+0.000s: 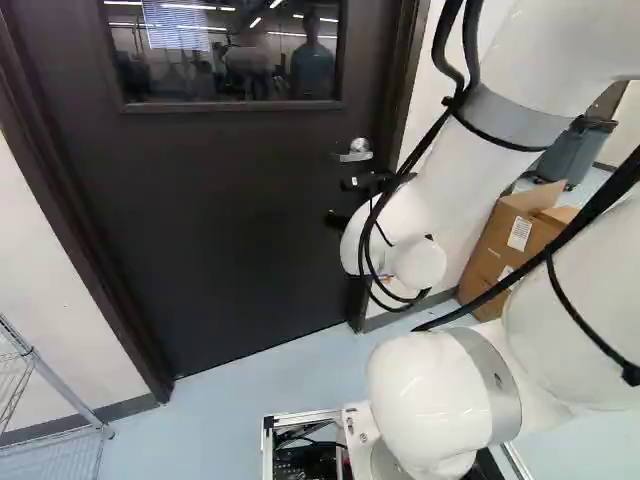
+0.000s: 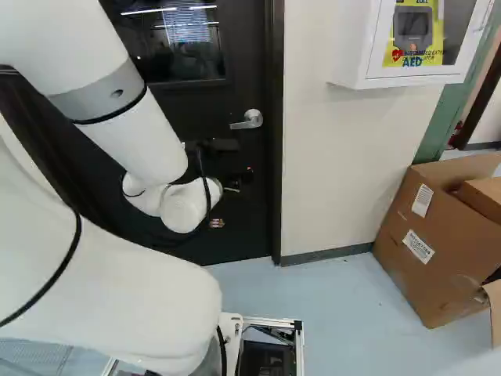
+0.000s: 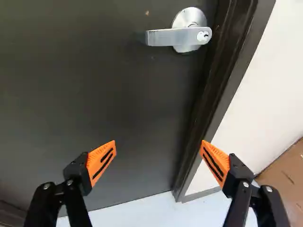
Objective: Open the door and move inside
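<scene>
1 gripper (image 1: pixel 338 201), black, 2 fingers, 2 orange pads (image 3: pixel 102 161); in the wrist view, the gripper (image 3: pixel 158 153) stands wide, fingers well apart, door and door frame showing between them. Sits near 1 o'clock, close to center, in the left base view.

1 lever handle (image 3: pixel 173 37), silver, level, 1 round plate behind it, 1 keyhole. It's ahead of the fingers, apart from both; 1 o'clock in the left base view, 12 in the right.

1 door (image 1: pixel 240 190), dark, closed in its frame. 1 window (image 1: pixel 230 55) in it, about 11 o'clock in the left base view. 1 door frame (image 3: pixel 227 61), dark, beside the handle.

Containers: 1 white wall cabinet (image 2: pixel 354 47), between 1 and 2 o'clock in the right base view, 1 device (image 2: pixel 412 30) on a yellow panel inside. 1 big cardboard box (image 2: pixel 403 274), open, between 3 and 4 o'clock there, 2 white labels, 1 smaller box (image 2: pixel 484 196) in its mouth. 1 gray bin (image 1: pixel 572 152), 2 o'clock, left base view; contents can't tell. 1 open metal frame (image 2: pixel 300 348) on the base, 6 o'clock, right base view, dark unit (image 2: pixel 264 362) inside.

1 wire rack (image 1: pixel 60 392), 8 o'clock, left base view.
</scene>
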You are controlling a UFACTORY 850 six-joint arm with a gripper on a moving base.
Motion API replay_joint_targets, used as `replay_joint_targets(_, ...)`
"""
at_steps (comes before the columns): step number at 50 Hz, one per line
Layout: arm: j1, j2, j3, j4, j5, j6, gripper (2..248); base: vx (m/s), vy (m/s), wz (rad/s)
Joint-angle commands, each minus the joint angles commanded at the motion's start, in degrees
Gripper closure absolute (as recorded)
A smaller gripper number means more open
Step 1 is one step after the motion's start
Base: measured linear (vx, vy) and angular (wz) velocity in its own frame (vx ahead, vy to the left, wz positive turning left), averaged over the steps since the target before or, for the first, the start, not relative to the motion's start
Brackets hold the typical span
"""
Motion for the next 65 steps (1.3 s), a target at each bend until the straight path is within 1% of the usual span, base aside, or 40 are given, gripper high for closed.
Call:
replay_joint_targets(45, 0.0, 0.76, -5.71, -0.08, 0.0, 0.0, 3, 0.0, 0.0, 0.0)
replay_joint_targets(55, -0.02, 1.03, -6.86, -0.83, 0.0, 0.0, 3, 0.0, 0.0, 0.0)
replay_joint_targets(65, -0.29, 1.28, -8.0, -2.59, 0.14, 0.0, 3, 0.0, 0.0, 0.0)
